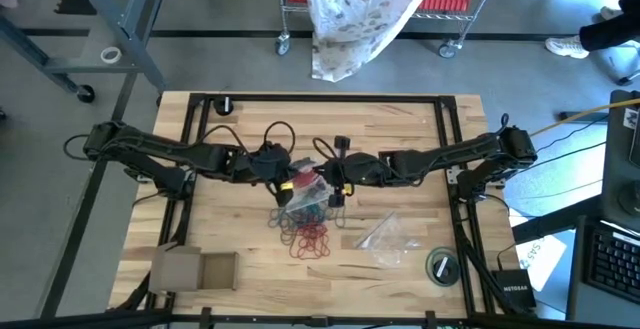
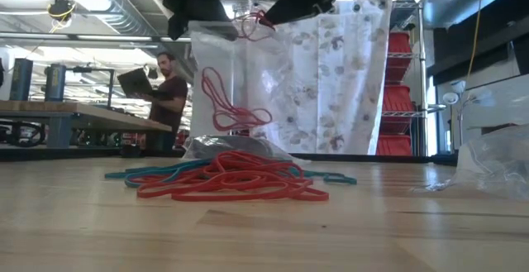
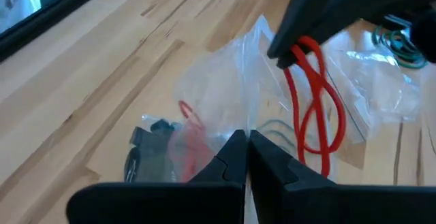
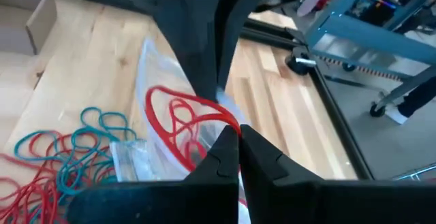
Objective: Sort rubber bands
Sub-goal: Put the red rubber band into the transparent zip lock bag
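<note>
Two grippers at frame centre, left gripper (image 3: 246, 141) w/ fingers clamped on clear bag (image 2: 240, 82) rim, right gripper (image 4: 238, 137) pinching red bands (image 4: 178, 125) at bag mouth, bag hanging above table (image 1: 240, 219), w/ loose rubber bands (image 1: 308, 237) piled below, lower centre.

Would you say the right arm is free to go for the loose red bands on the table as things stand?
Probably not yet: the right gripper is shut on red bands at the mouth of the clear bag, which is held up by the left gripper. The pile of red bands lies uncovered nearby.
</note>
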